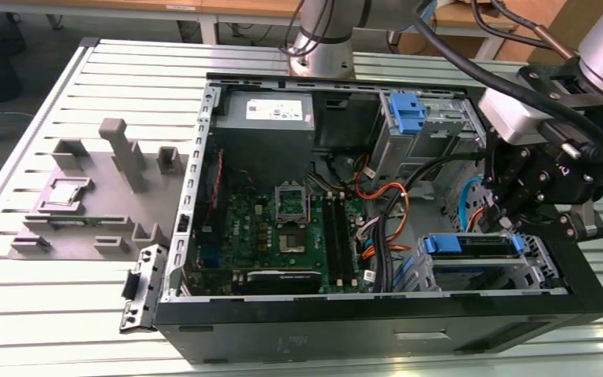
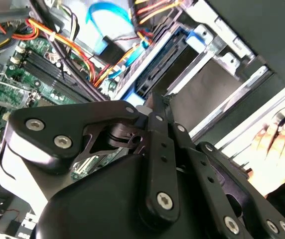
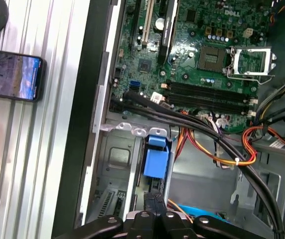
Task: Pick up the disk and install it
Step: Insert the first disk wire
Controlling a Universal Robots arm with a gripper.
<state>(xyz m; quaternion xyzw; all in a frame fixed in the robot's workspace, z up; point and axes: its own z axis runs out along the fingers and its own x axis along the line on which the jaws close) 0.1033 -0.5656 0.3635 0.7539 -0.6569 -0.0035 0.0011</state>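
Black end effector (image 1: 532,206) hangs over the open computer case (image 1: 385,314), at the exterior view's right, just above the drive cage. Its fingers are shut, with nothing to be seen in their grip.

Going left to right in the exterior view: a grey fixture block (image 1: 92,196) with upright pegs sits on the slatted metal desk (image 1: 71,314). Beside it lies the case, its side off. Inside, a green motherboard (image 1: 280,228) fills the left half, with a grey power supply (image 1: 270,114) beyond it. Orange and black cables (image 1: 385,212) run through the middle. A tall blue latch piece (image 1: 407,110) stands at the far right corner. The disk (image 1: 469,245), edged in blue plastic, sits in the drive cage at the near right, directly under the end effector.

In the second wrist view, the disk's blue frame (image 2: 155,64) shows just past the black linkage, and a person's hand (image 2: 277,149) rests on the desk outside the case.

In the first wrist view, a phone (image 3: 10,74) lies on the desk beside the case, and a blue tab (image 3: 156,159) stands inside it near the end effector (image 3: 155,216).
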